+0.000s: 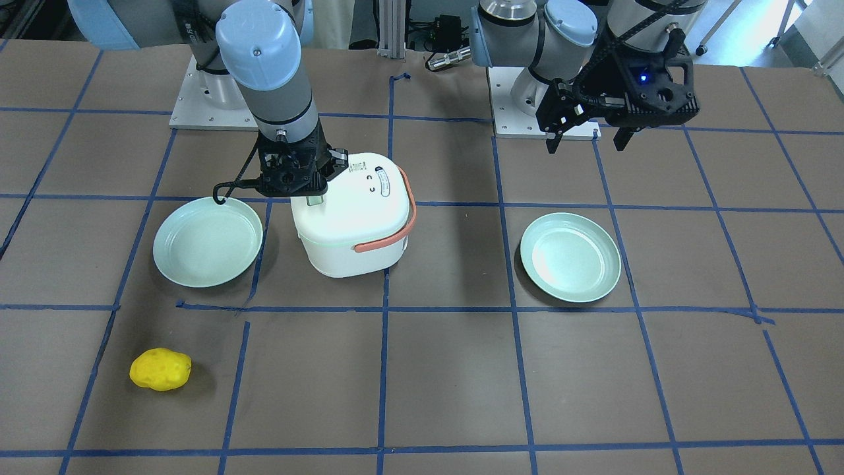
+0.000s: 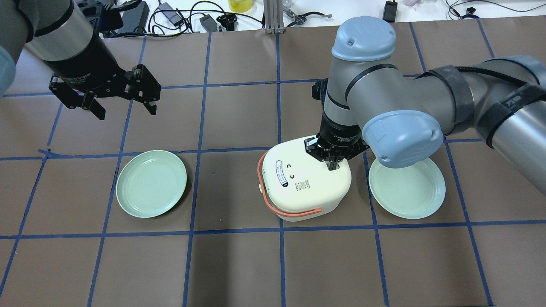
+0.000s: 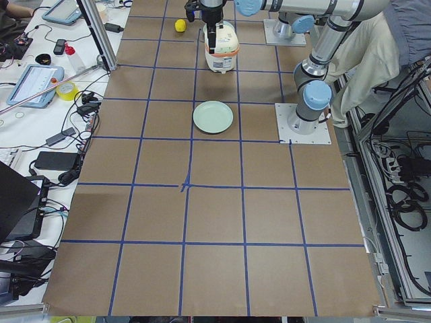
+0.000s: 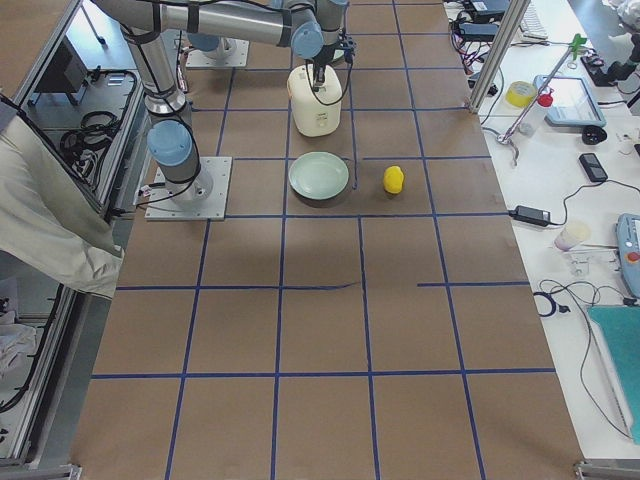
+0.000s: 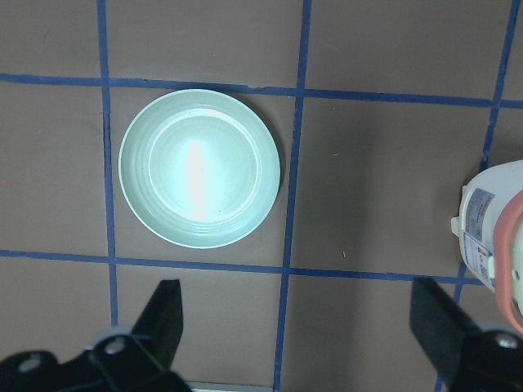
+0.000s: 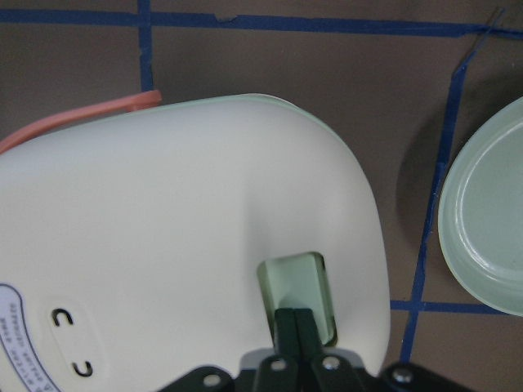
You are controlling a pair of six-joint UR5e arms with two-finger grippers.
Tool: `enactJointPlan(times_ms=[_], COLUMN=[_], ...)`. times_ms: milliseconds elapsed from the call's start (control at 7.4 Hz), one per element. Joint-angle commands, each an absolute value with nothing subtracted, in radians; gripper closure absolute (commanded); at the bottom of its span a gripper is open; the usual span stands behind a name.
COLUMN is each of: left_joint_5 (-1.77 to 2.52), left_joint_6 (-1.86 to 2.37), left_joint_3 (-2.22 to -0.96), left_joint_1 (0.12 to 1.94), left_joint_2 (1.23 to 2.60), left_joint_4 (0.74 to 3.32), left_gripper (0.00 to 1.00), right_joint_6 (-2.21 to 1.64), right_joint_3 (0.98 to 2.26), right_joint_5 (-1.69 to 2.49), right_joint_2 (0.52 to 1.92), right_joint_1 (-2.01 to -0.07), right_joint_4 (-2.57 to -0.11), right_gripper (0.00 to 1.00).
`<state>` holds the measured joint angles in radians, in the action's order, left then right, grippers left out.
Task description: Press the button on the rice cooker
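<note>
A white rice cooker (image 2: 305, 181) with an orange handle (image 2: 273, 200) stands mid-table; it also shows in the front view (image 1: 349, 218). Its pale green button (image 6: 292, 286) sits in a recess on the lid. My right gripper (image 6: 296, 325) is shut, its fingertips together and resting on the near edge of that button; it shows in the overhead view (image 2: 332, 164) and the front view (image 1: 315, 196). My left gripper (image 2: 123, 106) is open and empty, held high above the table, well apart from the cooker (image 5: 494, 237).
A pale green plate (image 2: 151, 183) lies to the cooker's left under the left gripper, another plate (image 2: 407, 187) close on its right under the right arm. A yellow sponge-like lump (image 1: 160, 369) lies near the table's far edge. Cables and tools line the far edge.
</note>
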<state>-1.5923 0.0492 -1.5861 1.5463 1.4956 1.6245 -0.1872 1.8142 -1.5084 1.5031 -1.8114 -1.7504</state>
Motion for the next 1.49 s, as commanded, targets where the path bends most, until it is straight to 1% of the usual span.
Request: enactJointPlan(times_ms=[0, 135, 405, 676, 1081, 1351], left_joint_5=[-1.592, -1.592, -1.592, -1.592, -1.592, -1.592], left_joint_6=[0.049, 0.049, 0.049, 0.051, 0.049, 0.049], left_joint_3=[-1.586, -1.586, -1.586, -1.586, -1.586, -1.586], left_joint_1=[1.546, 1.546, 1.546, 1.546, 1.546, 1.546], left_joint_2=[1.496, 1.496, 1.496, 1.496, 1.496, 1.496], left_joint_4=[1.624, 1.624, 1.624, 1.624, 1.624, 1.624], left_gripper=[0.00, 0.00, 0.00, 0.00, 0.00, 0.00], right_joint_6=[-0.204, -0.210, -0.189, -0.056, 0.090, 0.091], right_joint_3=[1.787, 1.732, 1.573, 1.465, 1.405, 1.407], right_joint_5=[-1.528, -1.535, -1.588, -1.589, -1.589, -1.588], right_joint_2=[1.512, 1.513, 1.509, 1.512, 1.513, 1.514], right_joint_1=[-1.810, -1.798, -1.716, -1.596, -1.482, -1.482], right_joint_4=[-1.758, -1.735, -1.614, -1.551, -1.554, -1.549], right_gripper=[0.23, 0.00, 0.00, 0.00, 0.00, 0.00])
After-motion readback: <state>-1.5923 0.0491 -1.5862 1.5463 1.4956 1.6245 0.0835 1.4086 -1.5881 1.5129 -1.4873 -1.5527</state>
